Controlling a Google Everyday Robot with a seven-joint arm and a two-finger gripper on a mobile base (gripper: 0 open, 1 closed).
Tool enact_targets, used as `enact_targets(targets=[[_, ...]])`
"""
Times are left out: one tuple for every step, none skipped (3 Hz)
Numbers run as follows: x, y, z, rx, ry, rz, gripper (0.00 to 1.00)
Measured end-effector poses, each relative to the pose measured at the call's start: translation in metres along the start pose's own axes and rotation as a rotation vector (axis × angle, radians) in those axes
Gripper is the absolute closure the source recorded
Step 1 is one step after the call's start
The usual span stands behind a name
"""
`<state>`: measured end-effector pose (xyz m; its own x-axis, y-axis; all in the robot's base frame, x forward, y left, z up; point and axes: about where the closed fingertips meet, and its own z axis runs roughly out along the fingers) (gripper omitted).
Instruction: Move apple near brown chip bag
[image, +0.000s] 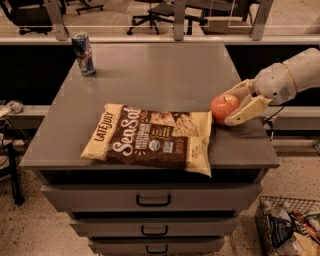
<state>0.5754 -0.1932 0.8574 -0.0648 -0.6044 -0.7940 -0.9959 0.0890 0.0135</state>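
Observation:
The red-orange apple (222, 106) sits at the right side of the grey cabinet top (160, 70), right beside the cream right end of the brown chip bag (150, 140), which lies flat at the front middle. My gripper (228, 109) reaches in from the right. Its cream fingers (246, 111) lie on either side of the apple, opening to let it go. I cannot tell whether the apple rests on the top or hangs just above it.
A tall blue drink can (83, 53) stands at the back left corner. The cabinet has drawers (152, 200) in front. A wire basket (290, 227) of packets stands on the floor at the lower right. Office chairs stand behind a rail.

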Motion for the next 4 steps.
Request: enact_targets(targets=[[-0.004,0.002,-0.002,0.003,-0.007,-0.005,0.0],[-0.005,0.003,-0.004,0.009,-0.008,-0.003,0.0],[-0.016,0.0,-0.028,0.069,0.0,-0.026,0.0],[-0.051,0.003,-0.084,0.218,0.031,-0.103,0.0]])
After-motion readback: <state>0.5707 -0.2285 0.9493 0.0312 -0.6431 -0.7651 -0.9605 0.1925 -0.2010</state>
